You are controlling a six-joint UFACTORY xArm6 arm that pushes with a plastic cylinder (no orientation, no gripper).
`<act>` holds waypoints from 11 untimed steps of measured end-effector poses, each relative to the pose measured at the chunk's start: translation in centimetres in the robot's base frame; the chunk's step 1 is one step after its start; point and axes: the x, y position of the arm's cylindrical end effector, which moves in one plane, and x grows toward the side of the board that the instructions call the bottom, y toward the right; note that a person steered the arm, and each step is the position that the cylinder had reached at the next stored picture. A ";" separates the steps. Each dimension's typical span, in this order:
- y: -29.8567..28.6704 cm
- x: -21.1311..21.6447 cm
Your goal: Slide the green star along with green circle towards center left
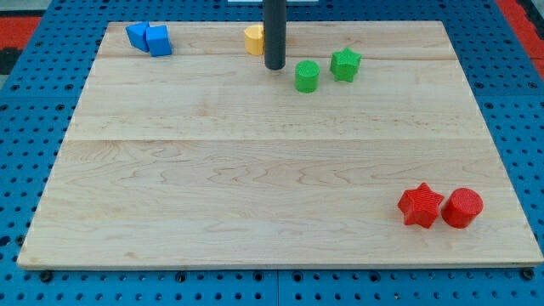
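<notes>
- Nearest the view's bottom, at the right, a red star (pixel 421 205) and a red circle (pixel 462 208) sit side by side on the wooden board (pixel 255 195), touching or all but touching, the circle on the view's right of the star.
- The broad middle of the board carries only its pale grain and two faint seams running across it.
- Farther up, right of centre, stands the green circle (pixel 307 76), a short cylinder.
- Just beyond it, up and to the view's right, is the green star (pixel 345 64); the two are near each other, with a thin strip of board showing between them.
- My tip (pixel 274 67) rests on the board just to the view's left of the green circle, close beside it but apart from it, and the dark rod rises straight out of the view's top.
- There are no jaws to be apart or together: the rod is bare and holds nothing.
- Behind the rod, partly hidden by it, a yellow block (pixel 253 39) lies near the board's top edge; I cannot tell its shape.
- At the top left corner two blue blocks (pixel 149 38) are pressed together, shapes unclear.
</notes>
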 end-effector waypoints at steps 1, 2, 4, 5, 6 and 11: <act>4.4 -2.5; 12.8 -2.7; 6.3 3.4; -1.3 4.8; -2.4 5.0; -11.3 8.2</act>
